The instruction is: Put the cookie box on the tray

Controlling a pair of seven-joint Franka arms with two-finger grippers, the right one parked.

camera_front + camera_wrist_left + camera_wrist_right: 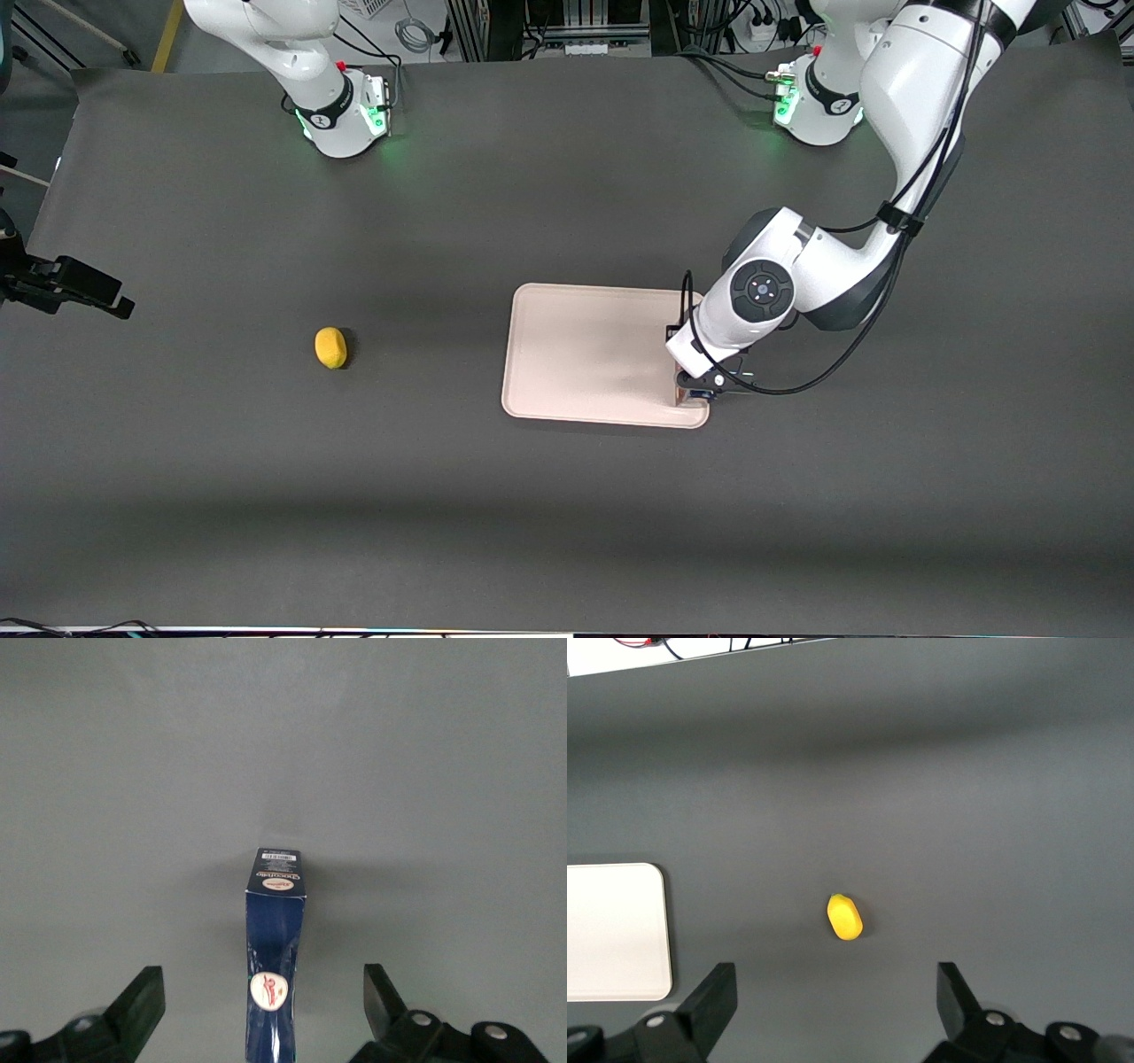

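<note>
My tool (264, 1005) was wide open with the cookie box (275, 930) standing between its fingers, not touched. The box stood at the tray's (585, 354) corner nearest the working arm; I could not tell whether it was on it. Next, I judged, I should close gently on the box.

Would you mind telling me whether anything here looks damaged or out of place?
The cookie box looks slightly dented: its dark blue side pinches inward partway along. It stands between the open fingers of the left gripper, at the tray corner nearest the working arm. Nothing has spilled.
</note>
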